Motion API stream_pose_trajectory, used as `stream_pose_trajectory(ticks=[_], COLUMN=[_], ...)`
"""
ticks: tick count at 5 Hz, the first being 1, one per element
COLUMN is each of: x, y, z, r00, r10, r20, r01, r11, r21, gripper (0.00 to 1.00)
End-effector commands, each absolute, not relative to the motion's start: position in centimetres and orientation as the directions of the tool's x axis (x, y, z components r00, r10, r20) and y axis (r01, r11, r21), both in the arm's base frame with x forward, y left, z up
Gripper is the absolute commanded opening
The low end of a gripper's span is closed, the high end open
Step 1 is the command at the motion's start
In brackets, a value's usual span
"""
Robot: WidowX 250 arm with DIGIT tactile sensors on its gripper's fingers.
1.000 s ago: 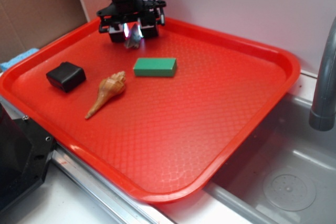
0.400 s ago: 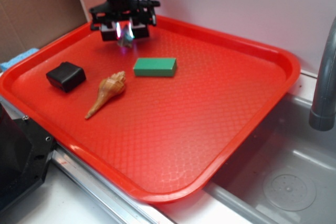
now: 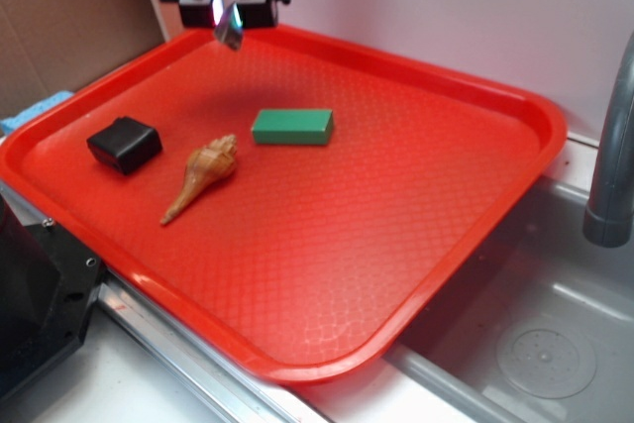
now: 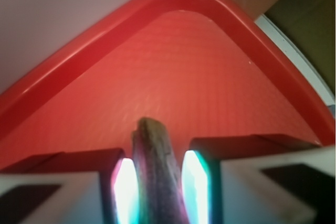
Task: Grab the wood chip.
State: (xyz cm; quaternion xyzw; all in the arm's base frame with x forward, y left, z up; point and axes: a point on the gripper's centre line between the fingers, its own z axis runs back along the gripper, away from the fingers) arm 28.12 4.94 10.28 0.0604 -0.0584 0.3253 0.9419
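Open tray floor (image 3: 376, 215) at right and front; green block (image 3: 292, 127), seashell (image 3: 203, 175), black box (image 3: 124, 144) clustered left.

Big red tray (image 3: 475, 175). On it, a green block (image 3: 292, 127). Near the block, a shell (image 3: 203, 174) and a black box (image 3: 124, 144).

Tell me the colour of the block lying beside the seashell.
Green block, clearest in the exterior view.

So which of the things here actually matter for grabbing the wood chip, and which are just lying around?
Job:
wood chip, clamped in the gripper, lifted above the tray's far corner

Lying about:
green block
seashell
black block
red tray under them
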Motion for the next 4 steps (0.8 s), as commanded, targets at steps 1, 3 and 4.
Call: stream_pose_trajectory(ticks=[1,3,4], x=[25.3,21.8,22.1], y=[1.5,0.5,0.5], z=[19.1,22.3,21.6], r00=[0.883,0.890,0.874], r10=[0.456,0.436,0.477], r20=[0.113,0.137,0.094], r01=[-0.453,-0.433,-0.478], r11=[0.890,0.900,0.878], r21=[-0.055,-0.053,-0.017], gripper=[0.00,0.00,0.00])
